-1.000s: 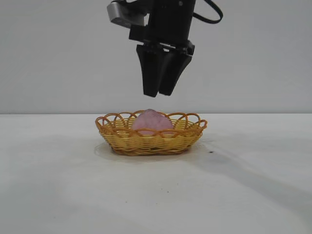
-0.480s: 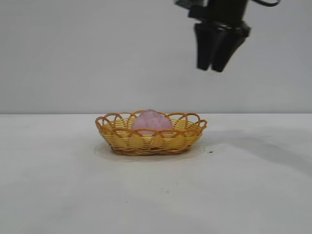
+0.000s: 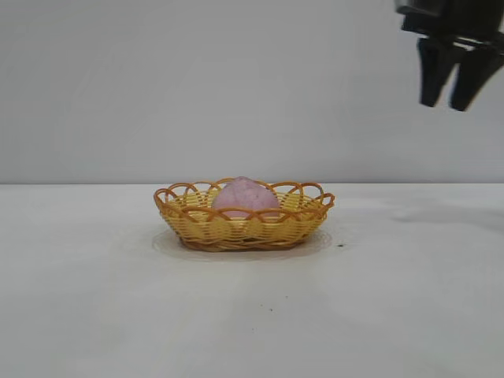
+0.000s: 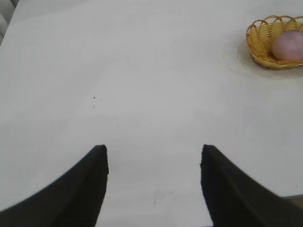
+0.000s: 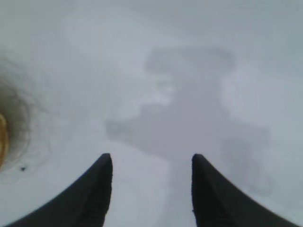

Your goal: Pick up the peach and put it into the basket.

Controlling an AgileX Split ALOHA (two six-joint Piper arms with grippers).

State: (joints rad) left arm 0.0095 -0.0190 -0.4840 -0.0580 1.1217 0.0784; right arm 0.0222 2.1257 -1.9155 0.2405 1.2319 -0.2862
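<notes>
The dusty pink peach (image 3: 245, 197) lies inside the yellow wicker basket (image 3: 197, 227) near the middle of the white table. In the left wrist view the peach (image 4: 288, 46) and basket (image 4: 259, 43) show far off at a corner. My right gripper (image 3: 455, 105) hangs high at the upper right of the exterior view, well away from the basket, open and empty. Its wrist view shows the open gripper (image 5: 151, 158) over bare table and its own shadow. My left gripper (image 4: 154, 149) is open and empty above bare table, away from the basket.
A white table (image 3: 394, 315) spreads on all sides of the basket under a plain grey wall. A sliver of the basket rim (image 5: 2, 137) shows at the edge of the right wrist view, beside a small dark speck (image 5: 22, 168).
My right gripper has risen from just above the peach and swung to the upper right, away from the basket. Peach and basket have stayed put.
</notes>
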